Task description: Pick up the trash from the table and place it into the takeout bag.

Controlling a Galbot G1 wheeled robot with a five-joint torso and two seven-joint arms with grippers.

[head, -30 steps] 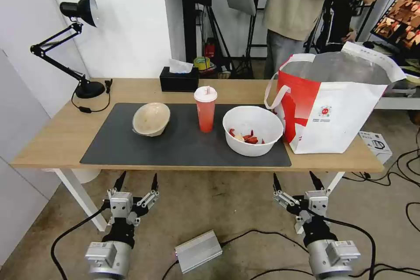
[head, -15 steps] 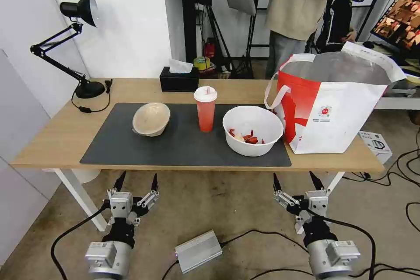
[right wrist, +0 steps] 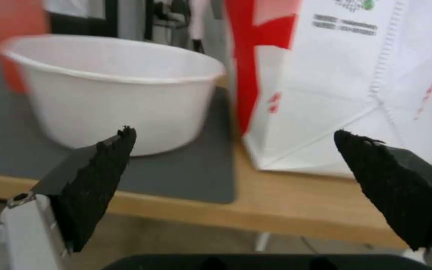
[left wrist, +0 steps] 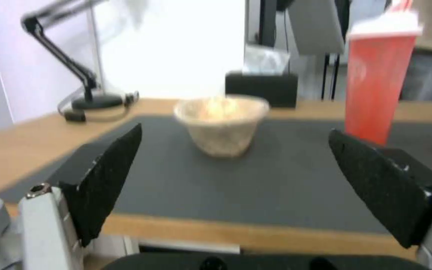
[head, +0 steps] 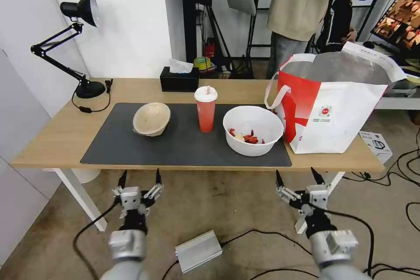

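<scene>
Both the left hand (head: 139,177) and the right hand (head: 298,177) hover wide open before the counter (head: 65,133), where the white bowl (head: 253,130) beside the takeout bag (head: 334,105) looks light and stiff, probably best pinched at its rim.

Silver cylindrical wrists trail black cables; the left gripper (head: 140,177) and right gripper (head: 298,176) carry pointed black textured fingers (left wrist: 110,176).

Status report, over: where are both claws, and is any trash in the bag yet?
Left claw and right claw open, below table edge. Nothing grasped. White bowl, red cup, beige bowl on mat. Nothing blocking.
</scene>
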